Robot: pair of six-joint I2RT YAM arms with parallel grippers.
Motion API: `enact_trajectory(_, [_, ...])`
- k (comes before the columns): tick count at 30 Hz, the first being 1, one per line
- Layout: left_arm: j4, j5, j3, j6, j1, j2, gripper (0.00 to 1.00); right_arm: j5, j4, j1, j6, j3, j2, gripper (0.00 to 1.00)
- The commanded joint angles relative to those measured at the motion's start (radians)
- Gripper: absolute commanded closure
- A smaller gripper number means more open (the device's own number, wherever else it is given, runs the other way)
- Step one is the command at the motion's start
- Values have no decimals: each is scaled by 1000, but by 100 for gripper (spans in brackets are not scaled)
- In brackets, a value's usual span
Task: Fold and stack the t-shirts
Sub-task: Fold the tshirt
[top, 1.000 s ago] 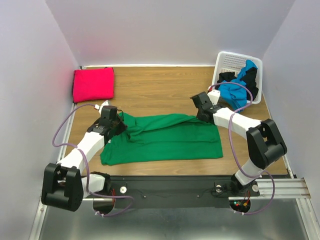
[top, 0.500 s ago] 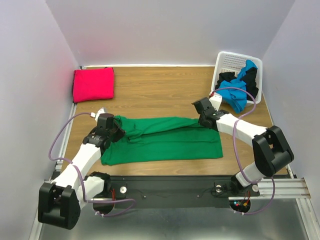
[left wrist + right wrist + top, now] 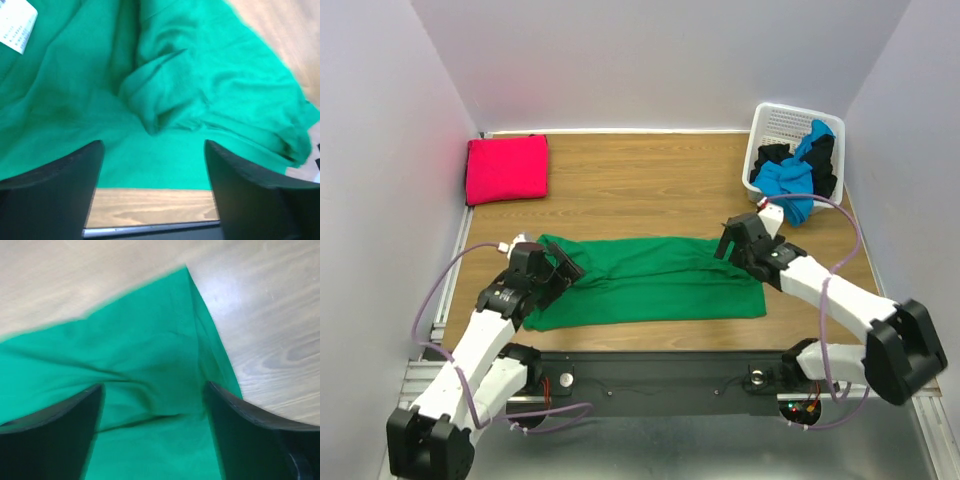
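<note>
Holding the left gripper (image 3: 563,266) wide open over the left end of the green t-shirt (image 3: 650,285), with both dark fingers (image 3: 55,175) spread and nothing pinched between them. Looking down through the left wrist camera: rumpled green cloth filling the gap, bunched into a soft ridge just past the fingertips, and a strip of wooden table (image 3: 640,180) showing below the hem. Spotting a small white care label (image 3: 16,21) near the top left corner of that view, tilted, covered in tiny grey print, far too small and blurred to read.

Over to the other side now: hanging the right gripper (image 3: 728,243) released as well, above the shirt's far right corner, with green cloth under the open gap and bare wood off to the right. Cannot tell from either wrist view whether the fingertips touch the fabric.

Finding the green t-shirt laid flat across the near middle of the table, long side running left to right, with a long crease along it. Seeing a magenta-red t-shirt (image 3: 507,168) folded into a neat square at the far left corner, well apart from the green one. Noting the white basket (image 3: 790,120) at the far right corner, with a blue t-shirt (image 3: 785,185) spilling over its near rim and black cloth (image 3: 825,160) bundled beside it.
</note>
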Motion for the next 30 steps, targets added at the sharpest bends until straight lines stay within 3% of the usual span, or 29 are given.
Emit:
enact_trajectory(1, [-94, -76, 126, -22, -4, -99, 1, -9, 18, 6, -17, 10, -137, 0])
enact_trajectory(5, [-19, -116, 177, -12, -4, -52, 1, -56, 18, 6, -67, 59, -145, 0])
enact_trajectory(12, [61, -176, 293, 32, 8, 313, 2, -60, 18, 6, -116, 128, -32, 0])
enact_trajectory(16, [100, -193, 387, 44, 8, 505, 16, -78, 24, 8, -124, 131, 8, 0])
enact_trajectory(19, [58, -244, 410, 43, 8, 559, 21, -63, 25, 8, -121, 119, 8, 0])
enact_trajectory(24, [34, -293, 335, 41, 8, 560, 31, -37, 27, 7, -119, 103, -6, 0])
enact_trajectory(27, [43, -291, 296, 41, 8, 560, 46, -37, 27, 8, -119, 99, -12, 0])
enact_trajectory(28, [34, -293, 293, 40, 8, 559, 55, -37, 28, 8, -118, 99, -13, 0])
enact_trajectory(30, [31, -297, 289, 43, 8, 554, 59, -35, 28, 8, -118, 93, -16, 0])
